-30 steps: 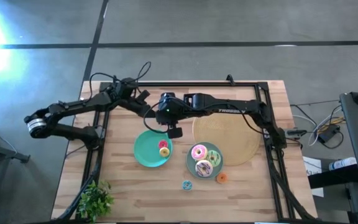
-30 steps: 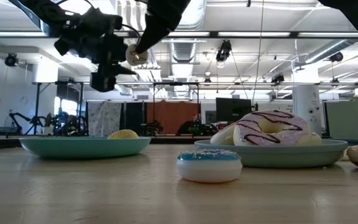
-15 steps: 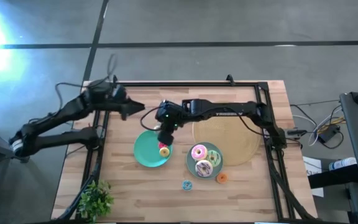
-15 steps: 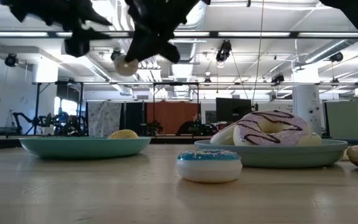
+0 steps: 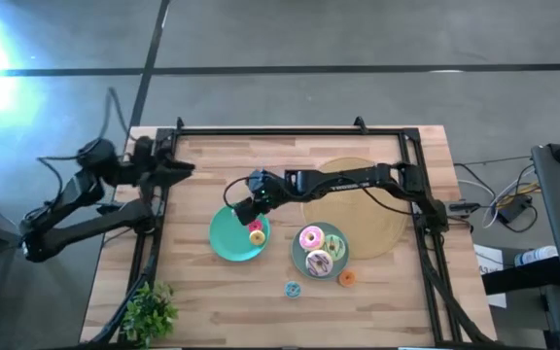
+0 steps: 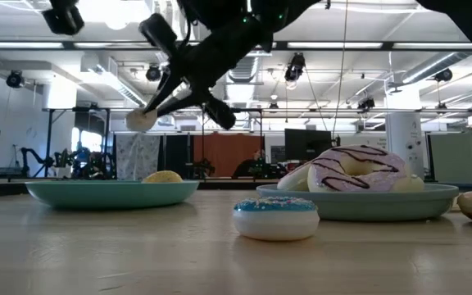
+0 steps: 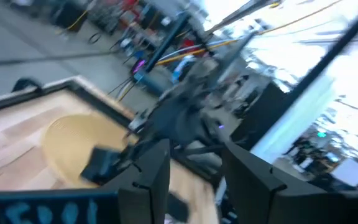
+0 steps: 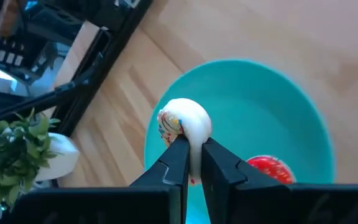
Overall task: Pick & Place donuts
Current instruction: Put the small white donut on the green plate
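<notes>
Donuts nearest the low camera: a blue-sprinkled donut (image 6: 276,217) sits on the bare table (image 6: 236,262) at lower centre of the low view, with the full plate (image 6: 357,201) behind it at right carrying the pink-iced donut (image 6: 357,169).

Change since one second ago: the right gripper (image 8: 191,163) has swung from above the far rim of the left plate (image 5: 224,238) toward the left and dropped lower. In the same interval the left gripper (image 5: 185,167) has withdrawn to the upper left edge of the table in the high view; its fingers (image 7: 157,171) stand apart with nothing between them.

Tool state: the right gripper is clamped on a small white donut (image 8: 184,121), which projects beyond the fingertips. In the right wrist view the donut hangs over the teal plate near its rim, clear of the surface. A red donut (image 8: 269,167) already lies on that plate, beside the gripper.

Judgement: placement is imminent. Remaining action is to lower and release.
</notes>
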You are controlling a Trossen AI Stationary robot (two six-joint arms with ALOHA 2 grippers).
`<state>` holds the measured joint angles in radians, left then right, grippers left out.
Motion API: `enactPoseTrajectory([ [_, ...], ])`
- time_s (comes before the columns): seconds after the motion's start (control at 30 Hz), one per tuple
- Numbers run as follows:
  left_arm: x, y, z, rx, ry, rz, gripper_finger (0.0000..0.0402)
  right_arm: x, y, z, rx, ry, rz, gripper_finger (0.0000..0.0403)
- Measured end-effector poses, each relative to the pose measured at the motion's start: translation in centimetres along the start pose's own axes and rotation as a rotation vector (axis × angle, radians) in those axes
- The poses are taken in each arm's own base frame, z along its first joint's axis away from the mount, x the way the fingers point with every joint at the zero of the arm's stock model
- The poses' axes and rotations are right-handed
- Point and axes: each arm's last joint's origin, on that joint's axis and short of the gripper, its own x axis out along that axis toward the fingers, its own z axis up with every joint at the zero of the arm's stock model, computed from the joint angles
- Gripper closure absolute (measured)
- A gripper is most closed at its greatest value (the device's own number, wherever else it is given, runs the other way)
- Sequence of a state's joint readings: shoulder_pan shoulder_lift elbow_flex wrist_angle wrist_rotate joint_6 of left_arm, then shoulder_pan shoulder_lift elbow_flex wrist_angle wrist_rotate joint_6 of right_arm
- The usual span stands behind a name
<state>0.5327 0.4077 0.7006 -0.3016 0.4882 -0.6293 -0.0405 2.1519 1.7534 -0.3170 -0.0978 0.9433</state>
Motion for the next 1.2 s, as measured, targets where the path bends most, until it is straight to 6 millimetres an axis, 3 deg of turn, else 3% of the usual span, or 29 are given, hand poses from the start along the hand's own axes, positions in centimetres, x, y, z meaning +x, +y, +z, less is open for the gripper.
enactPoseTrajectory([
  [0.27, -0.5, -0.2, -0.3, -0.002, 0.011, -0.012, 0.0282, 4.0, -1.7, -0.7, 0.052, -0.001, -0.088, 0.0380],
  [0.43, -0.6, 0.1, -0.7, -0.024, 0.052, 0.014, 0.0282, 5.4, -2.3, 0.0, 0.063, 0.009, -0.168, 0.0380],
  [0.6, -0.6, 0.3, -1.1, -0.012, 0.082, 0.033, 0.0282, 6.7, -2.9, 0.0, 0.058, 0.134, -0.203, 0.0377],
  [0.83, -0.6, 0.4, -1.2, 0.003, 0.097, 0.042, 0.0282, 7.3, -2.7, 0.2, 0.052, 0.170, -0.257, 0.0348],
  [1.2, -0.6, 0.5, -1.3, 0.039, 0.103, 0.044, 0.0282, 6.2, -2.4, 0.5, -0.063, 0.162, -0.380, 0.0262],
])
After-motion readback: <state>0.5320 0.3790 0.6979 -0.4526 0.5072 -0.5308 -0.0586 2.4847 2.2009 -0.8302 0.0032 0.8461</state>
